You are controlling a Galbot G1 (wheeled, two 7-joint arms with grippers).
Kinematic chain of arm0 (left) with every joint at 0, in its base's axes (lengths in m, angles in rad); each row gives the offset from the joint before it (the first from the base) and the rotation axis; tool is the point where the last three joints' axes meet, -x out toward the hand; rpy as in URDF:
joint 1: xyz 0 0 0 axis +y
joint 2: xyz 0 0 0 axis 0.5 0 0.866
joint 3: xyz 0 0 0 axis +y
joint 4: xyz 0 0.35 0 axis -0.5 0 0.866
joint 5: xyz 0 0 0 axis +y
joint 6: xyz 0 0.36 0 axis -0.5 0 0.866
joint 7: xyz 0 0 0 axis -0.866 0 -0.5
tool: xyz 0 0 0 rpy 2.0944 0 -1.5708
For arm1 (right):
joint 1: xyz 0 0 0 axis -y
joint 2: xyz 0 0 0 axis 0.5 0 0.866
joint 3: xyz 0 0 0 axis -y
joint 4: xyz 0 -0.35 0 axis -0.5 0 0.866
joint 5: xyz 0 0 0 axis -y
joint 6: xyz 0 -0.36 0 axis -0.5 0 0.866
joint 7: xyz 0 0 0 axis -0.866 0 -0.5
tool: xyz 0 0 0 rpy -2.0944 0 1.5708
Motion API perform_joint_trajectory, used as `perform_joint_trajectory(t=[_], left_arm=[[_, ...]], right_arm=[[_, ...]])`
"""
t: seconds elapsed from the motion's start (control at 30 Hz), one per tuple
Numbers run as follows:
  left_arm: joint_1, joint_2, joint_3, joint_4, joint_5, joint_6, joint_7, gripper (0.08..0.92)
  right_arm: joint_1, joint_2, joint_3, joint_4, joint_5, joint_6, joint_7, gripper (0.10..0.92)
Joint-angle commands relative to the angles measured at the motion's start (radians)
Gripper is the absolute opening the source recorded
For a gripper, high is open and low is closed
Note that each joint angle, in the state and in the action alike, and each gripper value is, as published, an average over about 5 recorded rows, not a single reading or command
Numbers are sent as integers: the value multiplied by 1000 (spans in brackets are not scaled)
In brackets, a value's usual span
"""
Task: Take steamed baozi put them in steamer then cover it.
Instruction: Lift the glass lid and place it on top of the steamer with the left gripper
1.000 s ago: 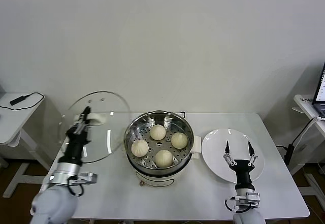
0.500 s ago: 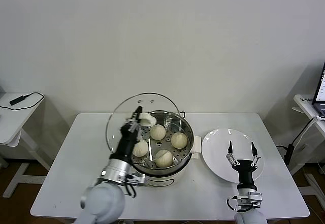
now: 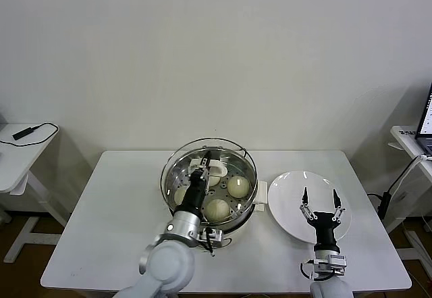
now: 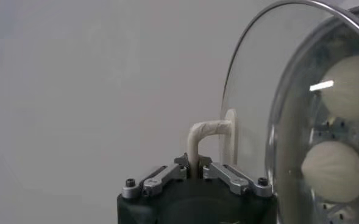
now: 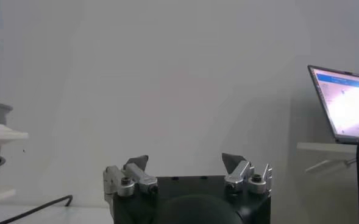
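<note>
Stainless steel is gleaming at the middle of the white table [image 3: 121,196], where one steamer [image 3: 210,227] is sitting on its white base; one clear glass lid [image 3: 177,166] is hanging directly over its mouth, tilted rather than seated, with its rim lying close around the pot's rim; the left gripper [image 3: 204,165] is reaching in over the pot, its jaws pressed together on the lid's white arched handle [image 4: 205,131] (the left wrist view is showing the handle rising straight out from between them); steamed baozi [image 3: 237,186] are lying on the perforated tray inside, and four are showing in the head view, one at the right, one at the front, one partly hidden at the left behind the arm and one at the back, partly covered by the gripper and handle; one flat white plate [image 3: 287,207] is lying just beside the steamer on the robot's right; the right gripper [image 3: 319,194] is hovering over that plate with its two fingers spread wide, holding nothing; one laptop [image 5: 344,103] is glowing off to that side.
</note>
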Motion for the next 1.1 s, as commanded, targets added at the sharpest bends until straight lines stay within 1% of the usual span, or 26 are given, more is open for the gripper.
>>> perform_joint_trajectory(t=[0.03,0.37,0.8,1.1], left_arm=[[-45,-25,63,92,40,49,40,190],[-61,-54,51,139,39,50,28,190],[-56,-60,33,162,36,39,6,190],[-47,-69,24,165,53,29,6,190]], right_arm=[[0,2,2,-4,-2,0,-1,823],[1,2,5,-4,-5,-2,-2,823],[3,2,6,-5,-6,-2,-2,823],[7,4,7,-4,-7,-4,-2,823]])
